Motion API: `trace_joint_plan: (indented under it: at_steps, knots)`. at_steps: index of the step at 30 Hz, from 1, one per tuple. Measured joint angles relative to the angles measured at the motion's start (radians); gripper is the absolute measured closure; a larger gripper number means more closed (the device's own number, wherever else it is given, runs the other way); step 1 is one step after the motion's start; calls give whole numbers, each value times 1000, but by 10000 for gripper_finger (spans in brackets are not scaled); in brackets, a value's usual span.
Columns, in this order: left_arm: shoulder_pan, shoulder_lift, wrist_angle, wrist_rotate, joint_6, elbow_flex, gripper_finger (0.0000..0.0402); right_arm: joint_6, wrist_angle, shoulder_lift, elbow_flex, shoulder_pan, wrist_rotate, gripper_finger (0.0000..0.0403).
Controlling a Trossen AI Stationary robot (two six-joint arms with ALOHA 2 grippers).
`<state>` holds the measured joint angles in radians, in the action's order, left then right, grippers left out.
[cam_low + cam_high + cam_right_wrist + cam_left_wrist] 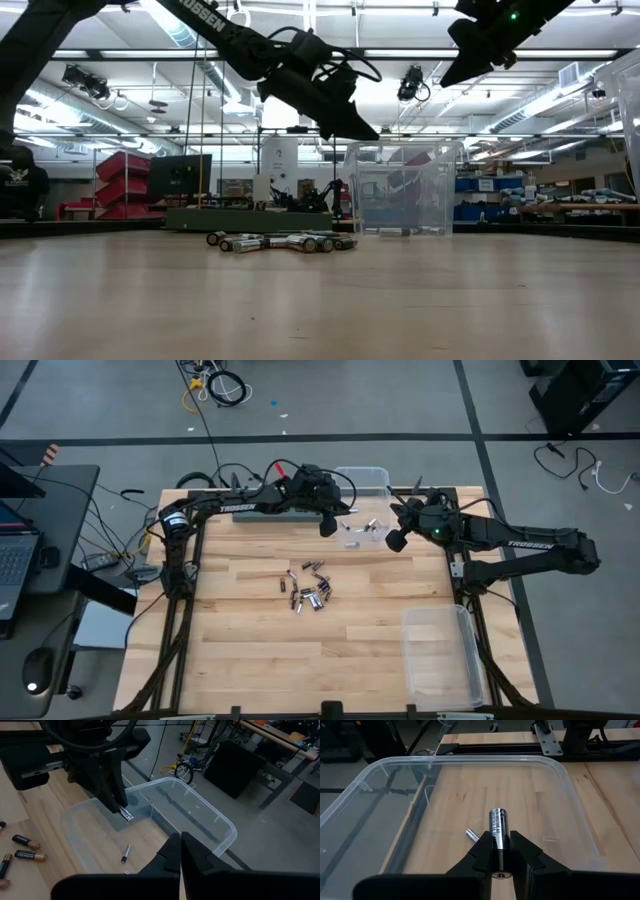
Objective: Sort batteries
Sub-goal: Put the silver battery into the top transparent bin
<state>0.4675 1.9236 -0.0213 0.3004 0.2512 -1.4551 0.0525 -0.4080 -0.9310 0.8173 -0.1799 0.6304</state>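
"TROSSEN" stands in white on the left arm (236,506) and again on the right arm (528,545); fine print runs along the silvery battery (498,827) but cannot be read.

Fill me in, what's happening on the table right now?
Battery sorting is under way. The left claw is shut on a silvery battery and holds it above the clear bin at the far edge of the table, where other batteries already lie. The right claw is shut and empty, raised next to that bin. A pile of batteries waits mid-table, and a second clear bin sits at the near right.
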Motion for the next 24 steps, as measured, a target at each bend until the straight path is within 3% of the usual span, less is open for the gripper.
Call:
trace_joint_plan:
  at_steps: [24]
  knots:
    - [-1, 0, 12, 0, 4, 0, 331, 1, 1, 0, 0, 0, 0, 400]
